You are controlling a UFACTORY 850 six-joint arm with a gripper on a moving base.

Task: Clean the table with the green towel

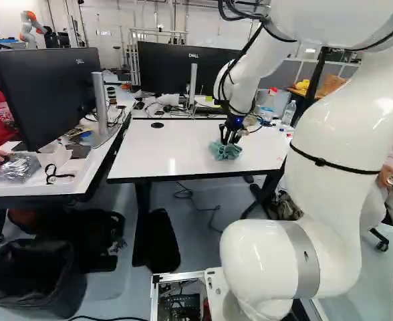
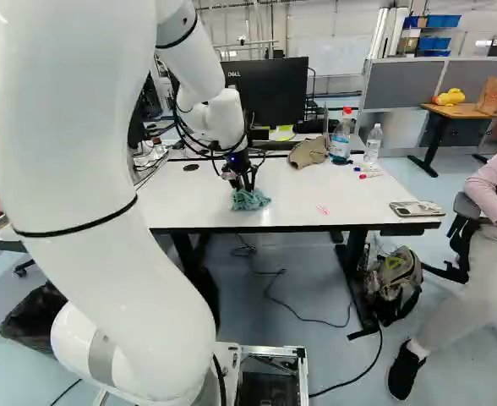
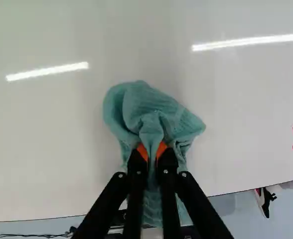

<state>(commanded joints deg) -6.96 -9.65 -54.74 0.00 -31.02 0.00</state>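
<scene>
green towel (image 3: 149,107), long axis toward near edge of table (image 1: 156,154)

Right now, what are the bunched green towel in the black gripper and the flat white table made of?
The bunched green towel looks like woven or knitted cloth, ribbed and folded. The flat white table seems glossy laminate or coated board: lights reflect in it.
</scene>
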